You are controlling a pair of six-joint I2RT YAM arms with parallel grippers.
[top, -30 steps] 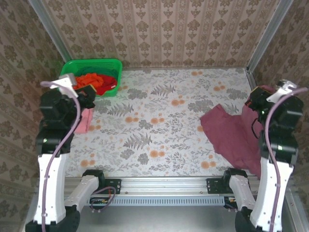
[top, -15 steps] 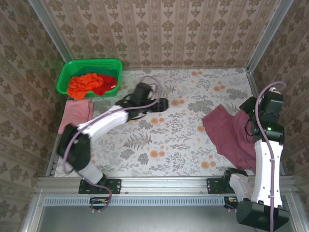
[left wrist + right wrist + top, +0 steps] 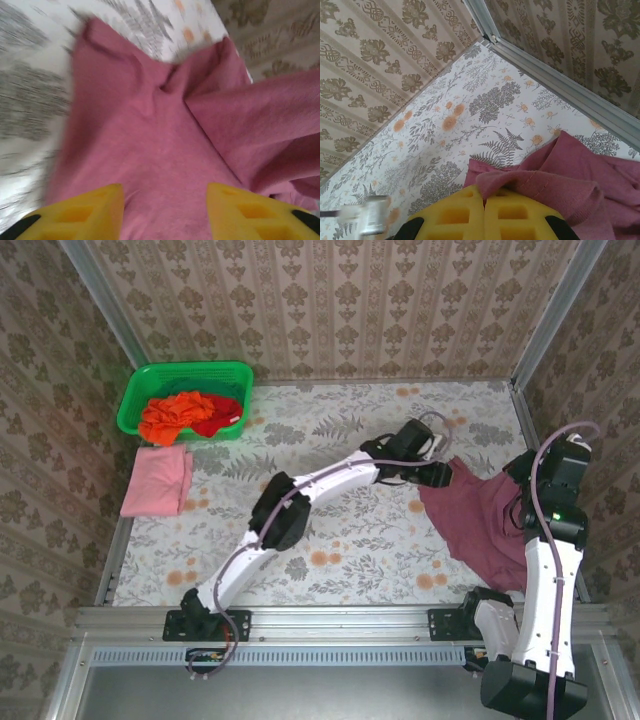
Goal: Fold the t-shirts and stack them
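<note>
- Top external: my left arm reaches right across the desk (image 3: 380, 540). The left pincer (image 3: 437, 473) sits at the inner edge of the maroon t-shirt (image 3: 485, 525).
- The maroon t-shirt lies bunched at the right side of the desk, against the wall. One part is lifted toward my right arm.
- Left wrist: my yellow fingers (image 3: 82, 212) are spread, with maroon cloth under the gap and nothing pinched. The view is blurred, so I can't tell if the tips touch the cloth.
- Right wrist: the right pincer (image 3: 483, 189) is pressed together and pinches a fold of the maroon t-shirt. The cloth rises straight into the tips.
- My read on why: the right pincer anchors one side so the left can take a second hold, and the two can then pull the shirt flat.
- The pink t-shirt (image 3: 158, 480) lies folded flat at the left edge of the desk, just in front of the green basket (image 3: 190, 368). It looks like the base of the stack, parked clear of the open middle.
- The orange t-shirt (image 3: 172, 415) and red t-shirt (image 3: 222, 415) are heaped unfolded in the basket, waiting their turn.
- Step in hand, as I judge it: get the left hold on the maroon shirt, then spread it over the bare middle of the desk.
- Risk: the cloth is creased and layered under my left fingers, so I could easily pinch two layers instead of one edge.
</note>
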